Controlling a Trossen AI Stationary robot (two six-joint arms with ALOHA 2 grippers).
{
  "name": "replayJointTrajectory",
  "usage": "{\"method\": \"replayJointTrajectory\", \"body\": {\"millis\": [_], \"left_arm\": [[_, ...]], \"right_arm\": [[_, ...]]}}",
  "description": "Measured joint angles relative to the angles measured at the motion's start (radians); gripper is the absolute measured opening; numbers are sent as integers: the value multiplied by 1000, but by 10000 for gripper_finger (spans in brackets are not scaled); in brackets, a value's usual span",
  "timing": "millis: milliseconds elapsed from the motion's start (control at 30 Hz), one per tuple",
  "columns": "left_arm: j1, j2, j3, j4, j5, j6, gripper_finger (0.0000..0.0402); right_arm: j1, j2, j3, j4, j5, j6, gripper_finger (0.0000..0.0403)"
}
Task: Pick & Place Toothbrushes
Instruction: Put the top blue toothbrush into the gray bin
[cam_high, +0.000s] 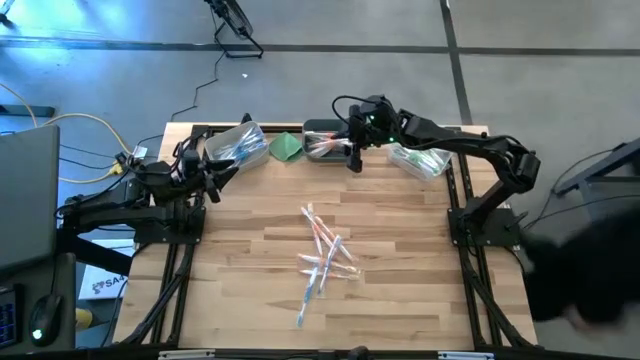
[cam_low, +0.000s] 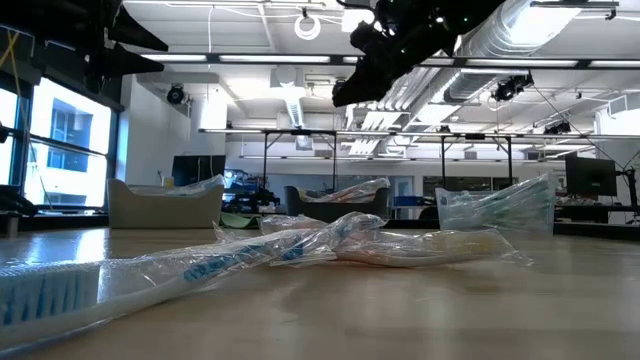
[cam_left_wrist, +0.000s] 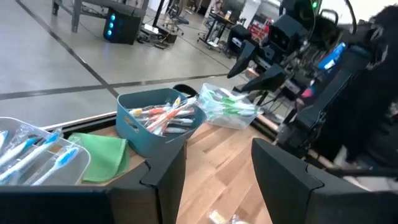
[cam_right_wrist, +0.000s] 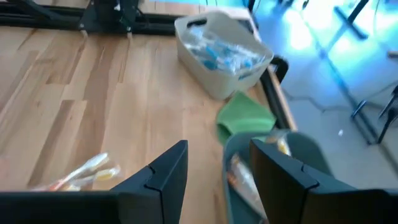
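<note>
A loose heap of wrapped toothbrushes (cam_high: 322, 262) lies on the wooden table's middle, also seen close up in the low view (cam_low: 300, 250). My right gripper (cam_high: 352, 158) hangs open above the near rim of the dark middle bin (cam_high: 322, 143), nothing between its fingers (cam_right_wrist: 217, 171). That bin holds orange toothbrushes (cam_left_wrist: 163, 115). My left gripper (cam_high: 213, 172) waits open at the far left, beside the pale bin of blue toothbrushes (cam_high: 238, 145); its fingers (cam_left_wrist: 217, 177) hold nothing.
A folded green cloth (cam_high: 287, 146) lies between the left and middle bins. A clear bin with green toothbrushes (cam_high: 420, 158) stands at the far right. Bare wood lies around the heap. Black frame rails (cam_high: 465, 200) run along both table sides.
</note>
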Motion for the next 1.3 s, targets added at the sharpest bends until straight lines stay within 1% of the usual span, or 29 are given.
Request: {"method": "replayJointTrajectory", "body": {"millis": [133, 400, 933, 1033, 1133, 1300], "left_arm": [[0, 0, 0, 1, -1, -45, 179], [0, 0, 0, -9, -2, -49, 179], [0, 0, 0, -14, -2, -72, 179], [0, 0, 0, -14, -2, -72, 179], [0, 0, 0, -14, -2, -71, 179], [0, 0, 0, -14, -2, -44, 179]], "right_arm": [[0, 0, 0, 63, 0, -15, 164], [0, 0, 0, 105, 0, -15, 164], [0, 0, 0, 93, 2, -15, 164], [0, 0, 0, 90, 2, 6, 164], [0, 0, 0, 57, 2, 40, 164], [0, 0, 0, -14, 1, 47, 164]]}}
